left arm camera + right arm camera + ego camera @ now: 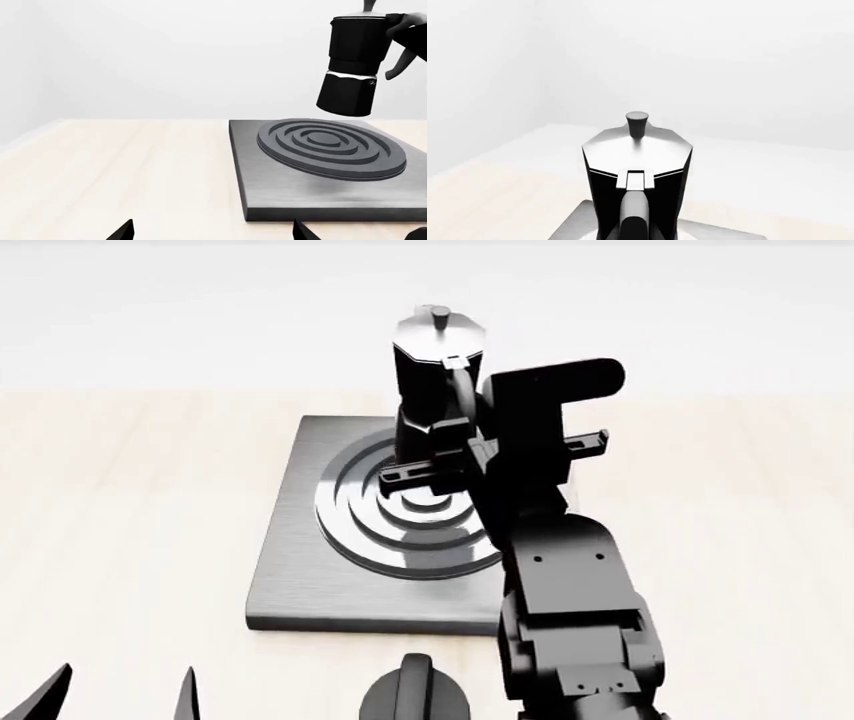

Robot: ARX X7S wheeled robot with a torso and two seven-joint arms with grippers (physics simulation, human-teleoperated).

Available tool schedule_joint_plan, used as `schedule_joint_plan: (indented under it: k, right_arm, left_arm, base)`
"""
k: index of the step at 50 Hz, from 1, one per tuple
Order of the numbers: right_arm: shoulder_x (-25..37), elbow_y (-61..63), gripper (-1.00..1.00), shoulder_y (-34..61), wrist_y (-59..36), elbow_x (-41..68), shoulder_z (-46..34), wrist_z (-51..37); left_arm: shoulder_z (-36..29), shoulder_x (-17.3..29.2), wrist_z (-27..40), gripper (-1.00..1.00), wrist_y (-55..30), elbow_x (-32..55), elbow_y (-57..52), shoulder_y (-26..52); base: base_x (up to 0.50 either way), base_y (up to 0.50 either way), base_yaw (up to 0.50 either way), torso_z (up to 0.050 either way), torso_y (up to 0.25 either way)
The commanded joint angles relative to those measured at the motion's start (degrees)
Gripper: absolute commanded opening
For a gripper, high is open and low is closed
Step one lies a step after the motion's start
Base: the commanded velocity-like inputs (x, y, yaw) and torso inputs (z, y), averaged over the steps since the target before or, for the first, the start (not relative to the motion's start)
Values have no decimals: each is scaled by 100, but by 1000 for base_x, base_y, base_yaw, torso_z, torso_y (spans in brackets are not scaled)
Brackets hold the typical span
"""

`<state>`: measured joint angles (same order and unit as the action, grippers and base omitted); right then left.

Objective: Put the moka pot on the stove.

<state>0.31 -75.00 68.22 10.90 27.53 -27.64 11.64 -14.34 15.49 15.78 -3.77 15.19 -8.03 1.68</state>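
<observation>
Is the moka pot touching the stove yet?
Apart. The left wrist view shows the moka pot hanging tilted above the stove, with plain wall visible between them.

From my head camera I see the moka pot upright over the far part of the stove, its silver lid and knob on top, its base above the burner rings. My right gripper reaches in from the near right, closed on the pot's handle side. The stove sits on a pale wooden table. A black dial knob shows by the stove's near edge. My left gripper's fingertips poke in at lower left, spread apart.
</observation>
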Motion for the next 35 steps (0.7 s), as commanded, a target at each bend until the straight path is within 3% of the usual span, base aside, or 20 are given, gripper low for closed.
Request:
schedule_joint_plan:
  k: [1,12,35]
  right_arm:
    - [-30,1,-100,-52,-10,297,-154,-9]
    - [-30,1,-100,-124,4,634,-504,-10]
    - [-30,1,-100,-231,-45,546,-401,13]
  left_arm:
    - [12,-11,-13,100,94,-14,41,-5]
    - [-11,2,2,100,116,2,71,-2]
    - [-63,28,21,100,134,47,118,31]
  base:
    - [0,0,0,0,0]
    - [0,0,0,0,1]
    - [0,0,0,0,1]
